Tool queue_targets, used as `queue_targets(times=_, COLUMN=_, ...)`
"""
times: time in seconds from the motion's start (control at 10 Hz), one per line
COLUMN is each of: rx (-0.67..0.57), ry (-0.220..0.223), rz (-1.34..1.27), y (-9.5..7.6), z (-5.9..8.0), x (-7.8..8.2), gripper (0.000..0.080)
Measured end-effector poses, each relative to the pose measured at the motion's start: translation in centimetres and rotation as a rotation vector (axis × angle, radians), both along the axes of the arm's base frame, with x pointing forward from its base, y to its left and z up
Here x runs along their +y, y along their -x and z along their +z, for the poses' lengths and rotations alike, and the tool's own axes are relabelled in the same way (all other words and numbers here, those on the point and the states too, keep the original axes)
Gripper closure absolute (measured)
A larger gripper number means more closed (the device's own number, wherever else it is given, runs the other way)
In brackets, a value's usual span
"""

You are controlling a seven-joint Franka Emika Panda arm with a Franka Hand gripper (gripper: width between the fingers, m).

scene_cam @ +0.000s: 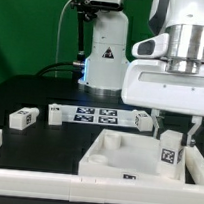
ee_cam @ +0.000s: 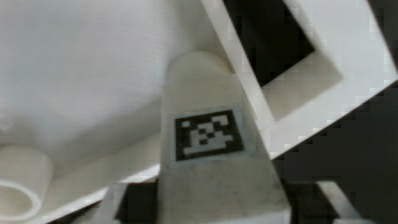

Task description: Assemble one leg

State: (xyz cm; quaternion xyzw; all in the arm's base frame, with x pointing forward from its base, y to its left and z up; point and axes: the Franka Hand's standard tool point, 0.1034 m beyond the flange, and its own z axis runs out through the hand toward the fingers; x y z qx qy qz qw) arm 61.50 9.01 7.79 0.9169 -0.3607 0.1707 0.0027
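tabletop (scene_cam: pixel 121 154) nearest | end effector (scene_cam: pixel 174 136) clamps leg (scene_cam: pixel 170 153) over its corner | marker board (scene_cam: pixel 97 116) behind

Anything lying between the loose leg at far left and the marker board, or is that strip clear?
Not clear. In the exterior view another white leg stands between the loose leg and the marker board. The wrist view does not cover that stretch.

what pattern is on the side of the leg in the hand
A black-and-white square tag on the white leg, clearest in the wrist view.
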Motion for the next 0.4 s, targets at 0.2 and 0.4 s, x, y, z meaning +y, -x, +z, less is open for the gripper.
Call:
queue_targets(times=0.2, rx=0.004, ry=0.013, rz=0.022, y=0.04, z=-0.01, x=-0.16, gripper=0.0403)
queue_targets(times=0.4, rx=0.004, ry=0.013, rz=0.022, y=0.05, z=-0.02, x=-0.16, gripper=0.0241)
